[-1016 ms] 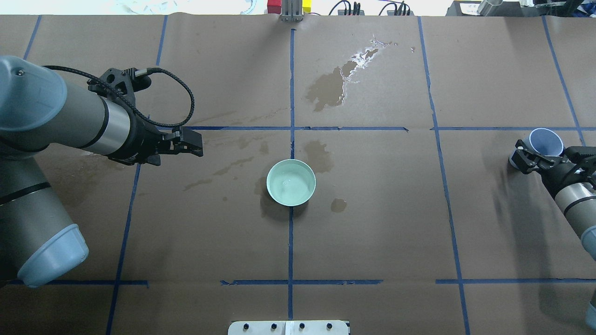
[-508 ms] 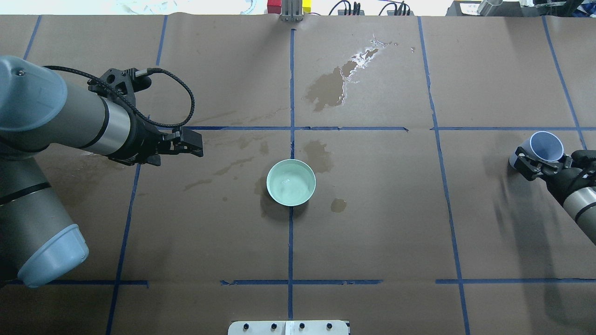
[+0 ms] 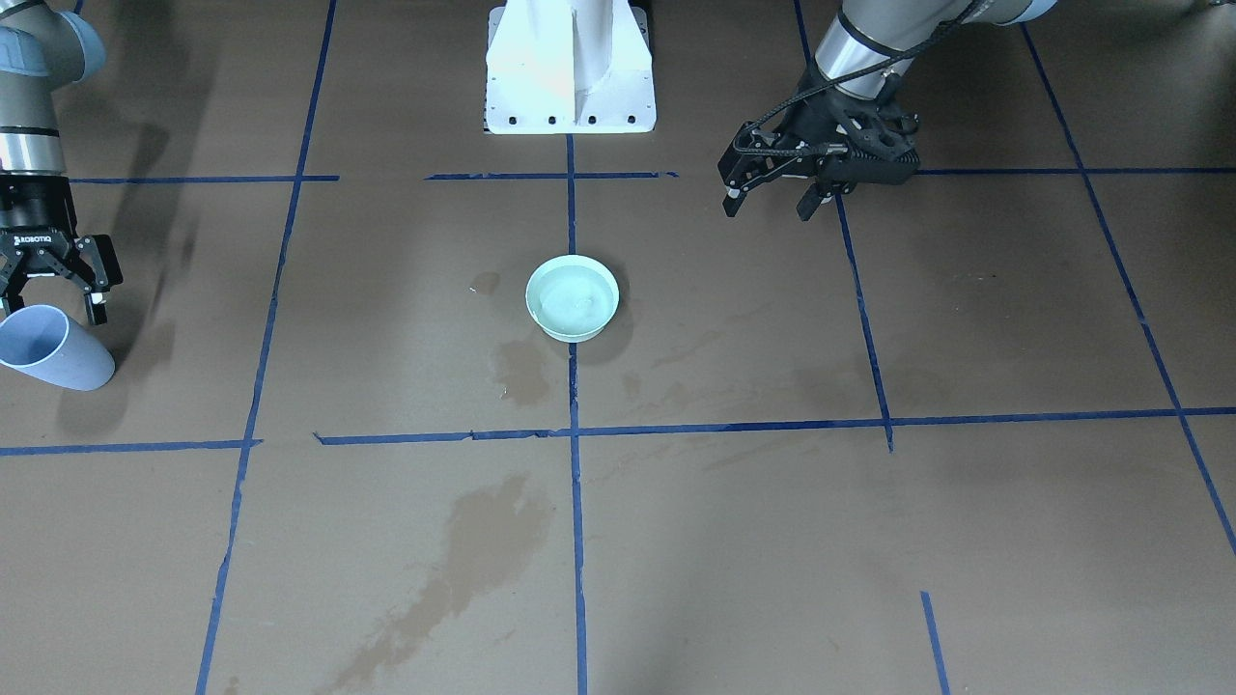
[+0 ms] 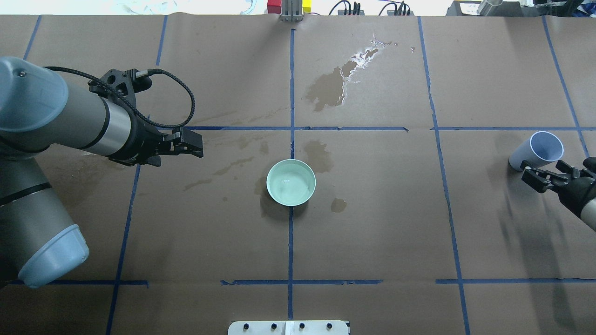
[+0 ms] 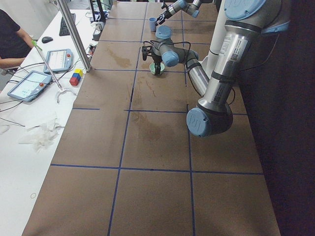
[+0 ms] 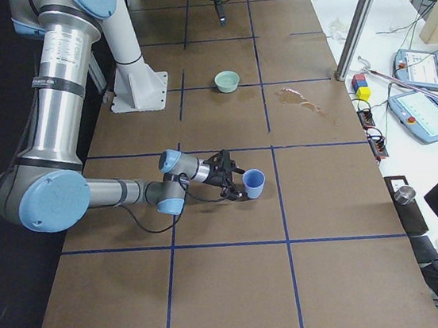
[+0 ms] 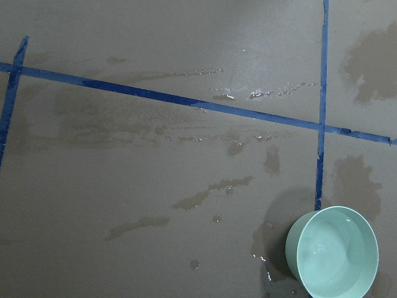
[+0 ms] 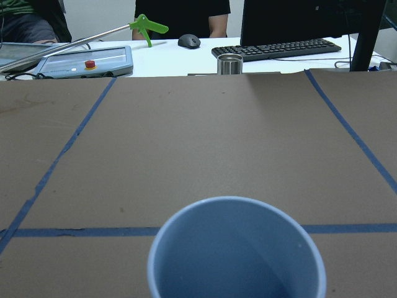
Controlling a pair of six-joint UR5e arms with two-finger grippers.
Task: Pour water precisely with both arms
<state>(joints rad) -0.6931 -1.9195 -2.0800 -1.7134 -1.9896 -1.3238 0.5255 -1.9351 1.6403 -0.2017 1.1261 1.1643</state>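
Sloshing looks likely for the water (image 3: 572, 297), so pinch its smooth bowl (image 3: 572, 334) level at the rim; left gripper (image 3: 770, 205) and right gripper (image 3: 50, 311) gape, empty.

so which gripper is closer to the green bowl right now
Left. The left gripper hangs open on the green bowl's left side, with a clear gap. The right gripper is much farther, out on the robot's far right, beside the blue cup.
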